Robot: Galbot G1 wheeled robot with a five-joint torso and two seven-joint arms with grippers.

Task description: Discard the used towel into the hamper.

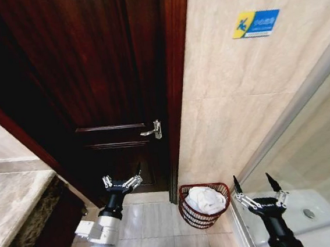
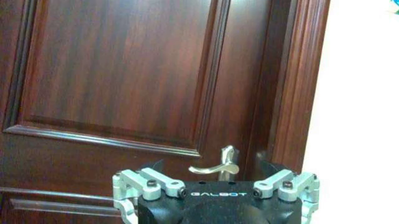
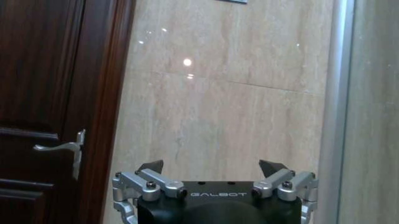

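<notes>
Head view, towel in hamper, tiled floor, dark door

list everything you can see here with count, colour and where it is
small round open-weave red-brown hamper: 1, dark red-brown, on the floor against the beige wall, between the door frame and the glass partition
crumpled white towel: 1, white, inside the hamper
dark wooden panelled door: 1, deep red-brown, ahead of the left arm
metal lever door handle: 1, silver, at the door's edge
blue and yellow wall sign: 1, high on the beige tiled wall
stone countertop: 1, grey-beige, far left
left gripper: 1, black and silver, open, raised before the door
right gripper: 1, black and silver, open, right of the hamper
</notes>
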